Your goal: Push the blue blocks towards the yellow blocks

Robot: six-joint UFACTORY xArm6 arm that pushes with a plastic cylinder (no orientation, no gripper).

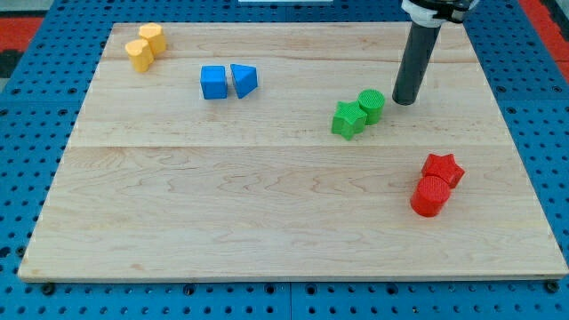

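At the far right of the board (267,204) my tip (404,101) rests just right of the green cylinder (372,105), which touches the green star (348,119). I carry no jaws, only a rod.

The blue cube (212,82) and blue wedge (244,80) sit side by side at the far left-centre, nearly touching; both look squat, flat-based and easy to slide. The two yellow blocks (144,46) huddle at the far left corner, well apart from the blues.

The green pair lies between me and the blues, so a straight run left would likely shove it along. The wedge's slanted face may also turn it aside, splitting the blue pair. The red blocks (436,185) at near right are clear of the route.
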